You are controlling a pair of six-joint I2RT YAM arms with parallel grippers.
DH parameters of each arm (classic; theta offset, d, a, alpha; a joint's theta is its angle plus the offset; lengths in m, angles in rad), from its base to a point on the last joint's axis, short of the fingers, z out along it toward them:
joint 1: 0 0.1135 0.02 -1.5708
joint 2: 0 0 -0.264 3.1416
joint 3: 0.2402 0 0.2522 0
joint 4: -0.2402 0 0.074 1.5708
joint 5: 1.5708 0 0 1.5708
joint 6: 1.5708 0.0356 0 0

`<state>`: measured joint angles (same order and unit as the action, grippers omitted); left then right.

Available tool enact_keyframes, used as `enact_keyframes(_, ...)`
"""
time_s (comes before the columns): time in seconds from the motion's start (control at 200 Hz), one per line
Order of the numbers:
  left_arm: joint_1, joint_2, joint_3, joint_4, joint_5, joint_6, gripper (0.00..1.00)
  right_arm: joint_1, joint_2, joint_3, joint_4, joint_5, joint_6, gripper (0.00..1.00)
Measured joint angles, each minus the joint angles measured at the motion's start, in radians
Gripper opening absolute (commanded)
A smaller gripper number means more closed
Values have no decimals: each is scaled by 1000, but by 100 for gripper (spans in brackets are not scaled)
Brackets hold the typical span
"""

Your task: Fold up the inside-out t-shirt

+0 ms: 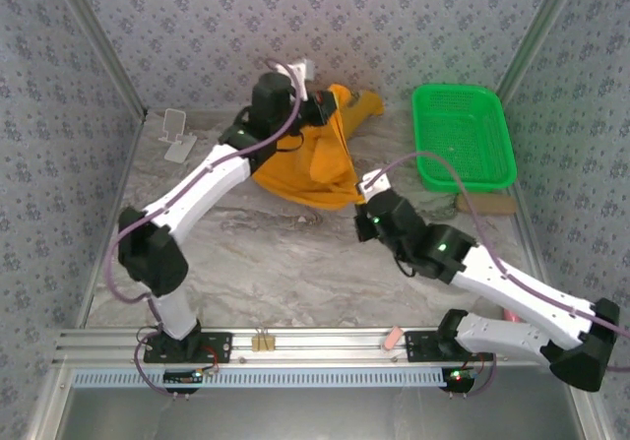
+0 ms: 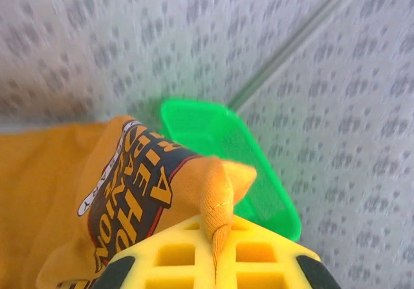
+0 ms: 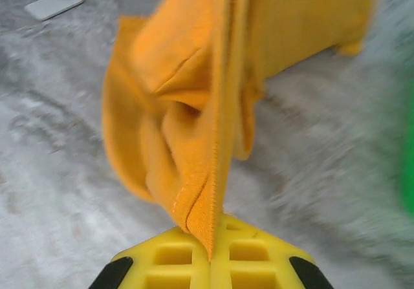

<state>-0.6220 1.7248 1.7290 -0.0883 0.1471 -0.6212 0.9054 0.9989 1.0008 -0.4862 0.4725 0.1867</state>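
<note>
Orange cotton t-shirt (image 1: 313,164): soft, light, limp; left end effector (image 2: 217,253) pinched a fold beside the print (image 2: 129,192); right end effector (image 3: 210,253) pinched a stitched hem (image 3: 208,192), judged the firmer hold.

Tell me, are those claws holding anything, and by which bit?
Both hold the orange t-shirt: the left gripper pinches a fold beside the print, the right gripper a stitched hem edge.

Bright even light, soft faint shadows, top view sharp, both wrist views motion-blurred
</note>
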Motion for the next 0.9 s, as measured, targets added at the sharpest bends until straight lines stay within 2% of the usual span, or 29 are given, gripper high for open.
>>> enact_keyframes(0.16, -2, -134, 11, -90, -142, -2, 0, -100, -3, 162, -57, 43, -226, 0)
enact_keyframes(0.29, 5, -227, -65, -113, -227, -47, 0, -183, 58, 299, -51, 36, -368, 0)
enact_keyframes(0.435, 42, -296, -141, -115, -292, -84, 0, -299, 217, 482, -7, -20, -486, 0)
enact_keyframes(0.635, 99, -346, -235, 12, -388, -96, 0, -417, 529, 765, 95, -146, -582, 0)
enact_keyframes(0.77, 188, -253, -174, 81, -391, -143, 0, -455, 821, 1131, 113, -222, -599, 0)
enact_keyframes(0.9, 274, -65, 41, 88, -317, -219, 0, -476, 1160, 1680, 69, -256, -629, 0)
